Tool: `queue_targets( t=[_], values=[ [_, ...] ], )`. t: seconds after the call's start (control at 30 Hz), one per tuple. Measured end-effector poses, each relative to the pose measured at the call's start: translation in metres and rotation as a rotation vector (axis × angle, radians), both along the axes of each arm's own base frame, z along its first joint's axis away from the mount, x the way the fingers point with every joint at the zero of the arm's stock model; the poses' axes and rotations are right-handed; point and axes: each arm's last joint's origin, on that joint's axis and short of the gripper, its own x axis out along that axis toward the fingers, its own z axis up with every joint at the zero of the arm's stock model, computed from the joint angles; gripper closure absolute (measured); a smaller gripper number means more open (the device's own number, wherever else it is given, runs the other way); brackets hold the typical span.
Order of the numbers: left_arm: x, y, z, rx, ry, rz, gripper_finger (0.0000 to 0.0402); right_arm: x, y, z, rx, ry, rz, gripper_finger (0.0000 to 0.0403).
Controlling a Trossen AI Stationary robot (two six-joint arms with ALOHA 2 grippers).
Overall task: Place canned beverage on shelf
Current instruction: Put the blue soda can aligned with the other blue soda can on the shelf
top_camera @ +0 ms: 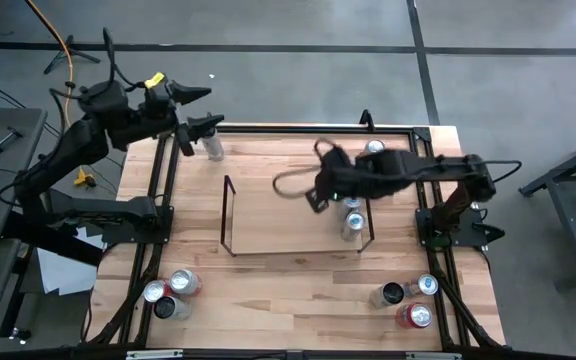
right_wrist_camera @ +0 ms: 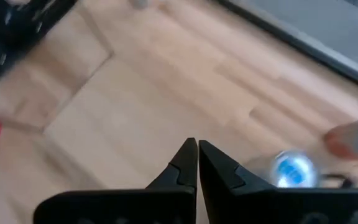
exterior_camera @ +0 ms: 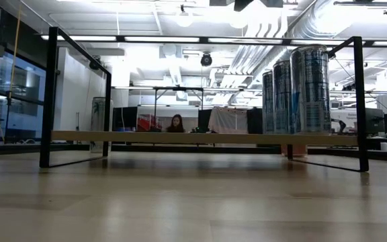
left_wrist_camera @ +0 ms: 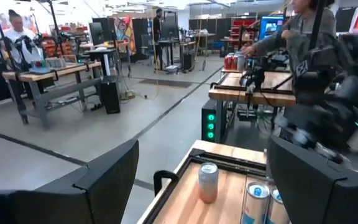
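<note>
Item: can, upright at the upper left of the surface, below the spread jaws of the left gripper. Rigid, smooth, likely slippery; take mid-body. Shelf centre frame. Right gripper jaws pressed together, empty.

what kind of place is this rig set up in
Probably an open robotics lab or workshop. Past the wood table, the left wrist view shows a polished concrete floor, workbenches loaded with gear and lit monitors; the low view shows exposed ceiling ducts.

Roughly eleven cans, one shelf
</note>
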Motion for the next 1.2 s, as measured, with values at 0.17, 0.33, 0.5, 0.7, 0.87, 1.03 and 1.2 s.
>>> queue_targets(
  t=[0.17, 0.33, 0.5, 0.7, 0.87, 1.03, 1.2],
  values=[
    [-0.005, -0.002, -0.006, -0.011, 0.07, -0.001, 0.0088, 0.001, -0.022, 0.003, 0.058, 0.003, -0.01, 0.0403],
    [-0.005, -0.003, -0.016, -0.051, 0.157, -0.041, 0.0088, 0.006, -0.032, -0.008, 0.074, 0.036, 0.014, 0.0403],
    [0.005, -0.003, -0.035, -0.059, 0.157, -0.189, 0.0088, 0.006, -0.033, -0.005, 0.022, 0.045, 0.081, 0.0403],
    [0.017, 0.004, -0.071, -0.163, -0.022, -0.267, 0.0088, -0.015, -0.034, 0.003, -0.048, 0.153, 0.166, 0.0403],
    [0.016, 0.004, -0.075, -0.207, -0.13, -0.267, 0.0088, -0.055, -0.046, 0.018, -0.093, 0.228, 0.205, 0.0403],
    [0.016, 0.005, -0.074, -0.248, -0.167, -0.243, 0.0088, -0.11, -0.061, 0.017, -0.094, 0.084, 0.273, 0.0403],
    [0.016, 0.005, -0.07, -0.293, -0.232, -0.254, 0.0088, -0.152, -0.064, 0.002, -0.121, -0.246, 0.429, 0.0403]
  ],
)
